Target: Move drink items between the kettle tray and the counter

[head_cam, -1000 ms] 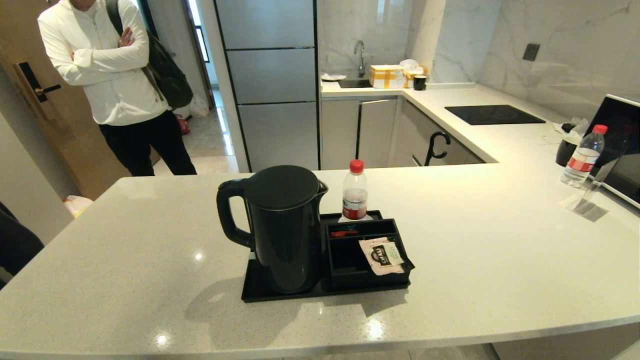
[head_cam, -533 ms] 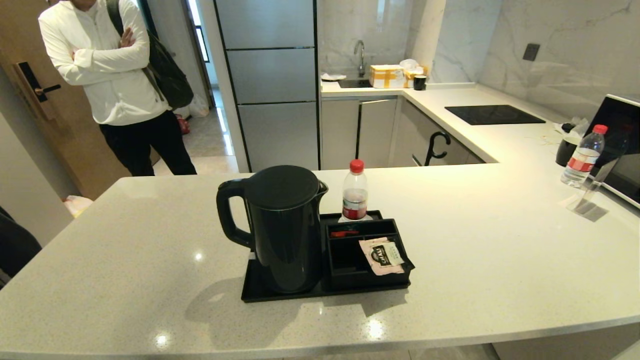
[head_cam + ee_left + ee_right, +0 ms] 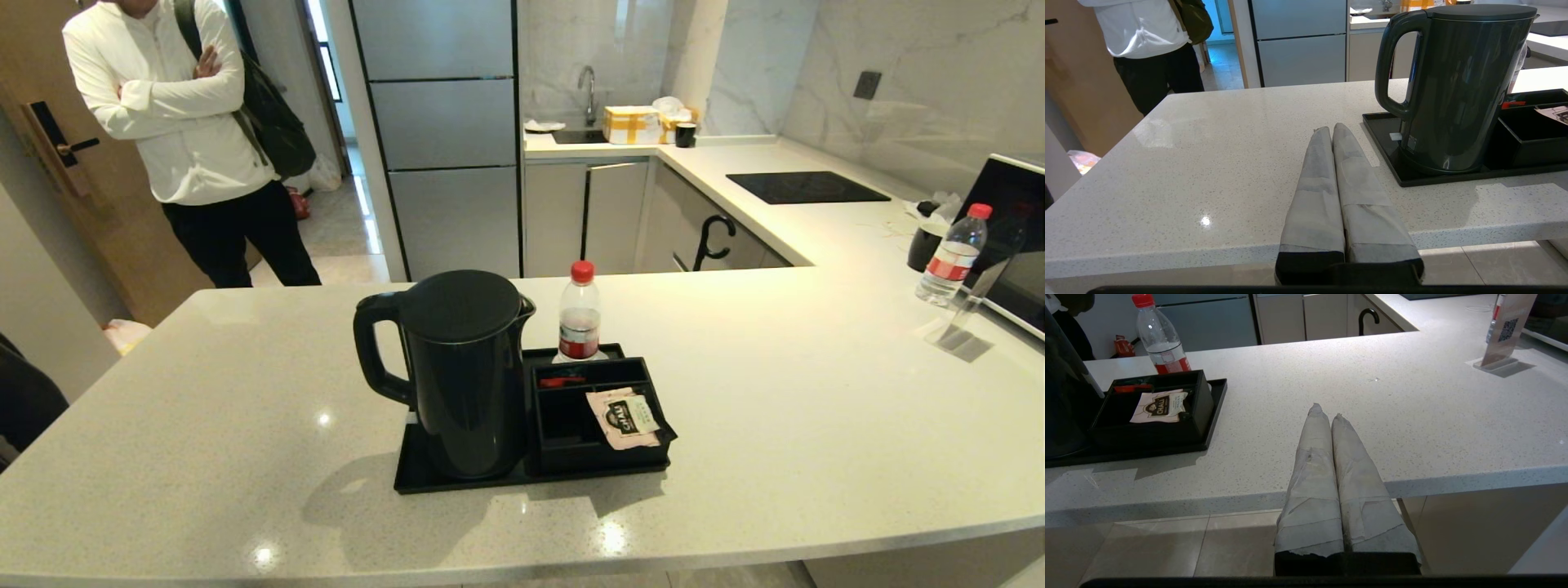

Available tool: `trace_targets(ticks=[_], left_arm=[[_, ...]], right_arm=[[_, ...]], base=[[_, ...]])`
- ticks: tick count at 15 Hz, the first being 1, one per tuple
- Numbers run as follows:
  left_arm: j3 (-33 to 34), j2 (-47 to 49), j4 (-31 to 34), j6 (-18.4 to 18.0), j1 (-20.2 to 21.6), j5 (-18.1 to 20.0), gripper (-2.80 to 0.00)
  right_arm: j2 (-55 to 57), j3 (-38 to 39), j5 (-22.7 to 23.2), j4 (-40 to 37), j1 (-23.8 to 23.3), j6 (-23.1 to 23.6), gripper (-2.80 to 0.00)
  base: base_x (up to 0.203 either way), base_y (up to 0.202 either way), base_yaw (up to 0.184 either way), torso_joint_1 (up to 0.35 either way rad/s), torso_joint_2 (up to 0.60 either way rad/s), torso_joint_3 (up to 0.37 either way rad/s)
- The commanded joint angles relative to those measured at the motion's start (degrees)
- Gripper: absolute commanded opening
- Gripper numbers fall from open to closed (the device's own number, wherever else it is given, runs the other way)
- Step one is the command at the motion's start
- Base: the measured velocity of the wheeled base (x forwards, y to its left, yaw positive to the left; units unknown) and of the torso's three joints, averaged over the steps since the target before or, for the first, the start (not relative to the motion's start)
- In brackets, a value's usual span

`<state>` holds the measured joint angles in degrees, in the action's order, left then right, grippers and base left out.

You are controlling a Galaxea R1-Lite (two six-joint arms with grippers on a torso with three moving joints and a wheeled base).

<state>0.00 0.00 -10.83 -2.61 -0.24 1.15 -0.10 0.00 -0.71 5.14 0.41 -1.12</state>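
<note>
A tall black kettle (image 3: 461, 376) (image 3: 1457, 81) stands on the left of the black kettle tray (image 3: 416, 474) (image 3: 1380, 134), mid-counter (image 3: 204, 425), handle to the left. A beige sachet (image 3: 627, 418) (image 3: 1159, 406) lies across the tray's black organiser box (image 3: 571, 445). Neither arm shows in the head view. My left gripper (image 3: 1331, 130) is shut and empty, at the near counter edge left of the tray. My right gripper (image 3: 1326, 411) is shut and empty too, at the near edge right of the tray.
A red-capped bottle (image 3: 580, 314) stands just behind the tray. Another bottle (image 3: 951, 255), a black cup (image 3: 924, 245) and a clear sign holder (image 3: 963, 314) are at the far right. A black hob (image 3: 804, 186) lies behind. A person (image 3: 188, 131) stands beyond the counter, left.
</note>
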Motion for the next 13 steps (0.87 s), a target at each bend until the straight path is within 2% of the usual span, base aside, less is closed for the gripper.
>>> trace_targets(ticks=[1, 4, 6, 13], left_arm=[[2.29, 0.0, -0.07, -0.03, 0.07, 0.0, -2.8], [2.29, 0.0, -0.07, -0.06, 0.07, 0.0, -2.8], [2.29, 0.0, -0.07, -0.03, 0.07, 0.0, -2.8], [2.29, 0.0, -0.07, -0.03, 0.07, 0.0, -2.8]], right_arm=[[0.1, 1.85, 0.0, 0.04, 0.02, -0.02, -2.8], [0.1, 1.93, 0.0, 0.04, 0.02, -0.11, -2.8], [0.19, 1.76, -0.17, 0.13, 0.02, -1.95, -2.8], [0.13, 1.85, -0.17, 0.22, 0.02, -1.87, -2.8]], base=[[0.0, 0.0, 0.0, 0.0, 0.0, 0.0], [0.0, 0.0, 0.0, 0.0, 0.0, 0.0], [0.0, 0.0, 0.0, 0.0, 0.0, 0.0], [0.0, 0.0, 0.0, 0.0, 0.0, 0.0]])
